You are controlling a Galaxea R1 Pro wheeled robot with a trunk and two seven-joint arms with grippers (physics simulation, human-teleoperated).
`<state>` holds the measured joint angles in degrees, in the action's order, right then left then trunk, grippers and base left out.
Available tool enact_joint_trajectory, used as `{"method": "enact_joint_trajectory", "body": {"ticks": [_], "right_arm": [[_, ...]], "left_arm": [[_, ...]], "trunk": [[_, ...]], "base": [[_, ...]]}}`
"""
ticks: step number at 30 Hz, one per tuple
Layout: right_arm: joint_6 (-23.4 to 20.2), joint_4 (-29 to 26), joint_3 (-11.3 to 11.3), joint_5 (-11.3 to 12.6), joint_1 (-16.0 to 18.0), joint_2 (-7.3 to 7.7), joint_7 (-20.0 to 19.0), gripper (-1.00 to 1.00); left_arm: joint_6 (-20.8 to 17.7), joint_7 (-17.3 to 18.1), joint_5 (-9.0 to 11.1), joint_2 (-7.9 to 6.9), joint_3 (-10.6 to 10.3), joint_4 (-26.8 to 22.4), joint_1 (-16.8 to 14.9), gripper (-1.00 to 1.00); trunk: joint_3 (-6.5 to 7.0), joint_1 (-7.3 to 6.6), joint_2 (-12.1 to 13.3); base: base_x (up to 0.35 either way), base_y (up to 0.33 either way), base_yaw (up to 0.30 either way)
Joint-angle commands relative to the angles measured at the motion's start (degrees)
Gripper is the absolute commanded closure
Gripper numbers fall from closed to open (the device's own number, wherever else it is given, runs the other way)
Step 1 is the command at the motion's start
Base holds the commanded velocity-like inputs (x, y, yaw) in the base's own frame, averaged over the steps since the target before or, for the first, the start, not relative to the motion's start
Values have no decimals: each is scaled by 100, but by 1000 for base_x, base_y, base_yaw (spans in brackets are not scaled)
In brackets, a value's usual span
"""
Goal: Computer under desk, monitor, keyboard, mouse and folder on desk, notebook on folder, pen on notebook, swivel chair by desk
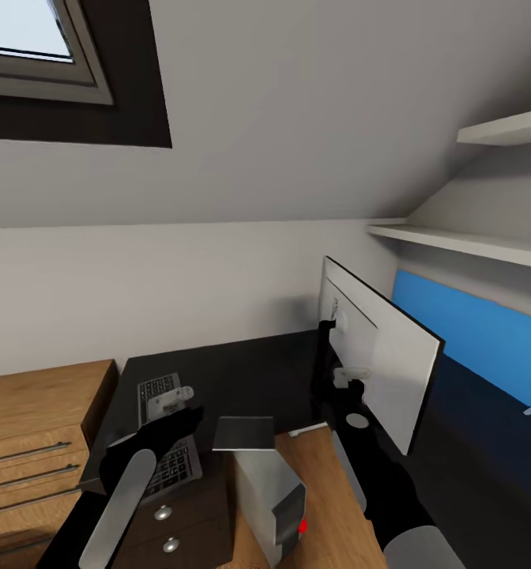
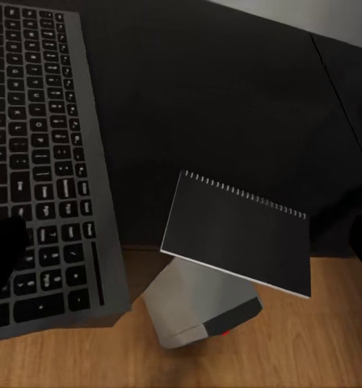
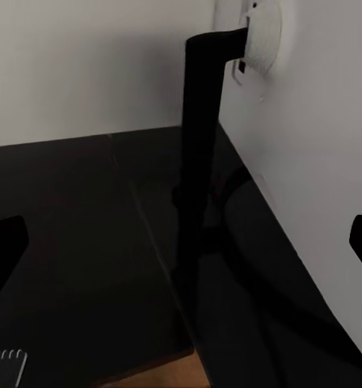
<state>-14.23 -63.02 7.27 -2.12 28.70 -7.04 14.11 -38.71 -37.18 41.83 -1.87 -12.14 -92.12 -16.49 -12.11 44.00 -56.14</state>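
While your two arms reach forward from the lower edge of the head view, the computer (image 1: pixel 273 498) sits nearest you: a pale grey tower on the oak floor (image 1: pixel 329 482) at the edge of the surface (image 1: pixel 250 371), its red light facing you. A thin dark spiral-bound notebook (image 1: pixel 244 433) shows above the tower's top; whether it rests there or on the surface's edge is unclear.

Your left gripper (image 1: pixel 173 403) hovers by the near end of the keyboard (image 1: pixel 164 442), a flat dark grey board lying on the glossy black surface beside the notebook. In the left wrist view the keyboard (image 2: pixel 44 162) runs along one side, the notebook (image 2: pixel 239 234) near it but apart. You cannot tell whether those jaws are released or clenched.

Your right gripper (image 1: pixel 351 378) is just beside the monitor (image 1: pixel 380 356), seen from its white back, standing on the surface on a black post (image 3: pixel 199 162). Dark fingertips (image 3: pixel 3 246) sit far apart, so these jaws are released.

Farther off are a blue wall panel (image 1: pixel 471 332), shelves (image 1: pixel 463 241) and a skylight (image 1: pixel 36 47).
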Motion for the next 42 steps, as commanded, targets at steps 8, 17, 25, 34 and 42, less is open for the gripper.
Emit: {"method": "enact_joint_trajectory", "body": {"ticks": [8,17,25,34,42], "right_arm": [[-54,9,10,-17,4,2,5,-100],[-26,191,-4,-25,4,25,-22,-100],[135,577,-19,-20,4,27,-110,-100],[375,717,-92,-16,9,35,-176,-100],[738,828,-150,-21,12,36,-173,-100]], "left_arm": [[-5,-61,54,2,-37,-8,-6,-100],[-5,-75,48,-7,-17,-34,-8,-100],[-12,-179,45,-6,-28,-34,-7,-100],[-14,-201,44,-6,-24,-39,-7,-100],[-14,-209,44,-12,1,-43,-5,-100]], "trunk": [[-15,1,-6],[-15,1,-6],[-15,1,-6],[-15,1,-6],[-15,1,-6]], "base": [[9,0,25],[143,0,0],[197,0,0],[82,0,0],[134,0,0]]}}
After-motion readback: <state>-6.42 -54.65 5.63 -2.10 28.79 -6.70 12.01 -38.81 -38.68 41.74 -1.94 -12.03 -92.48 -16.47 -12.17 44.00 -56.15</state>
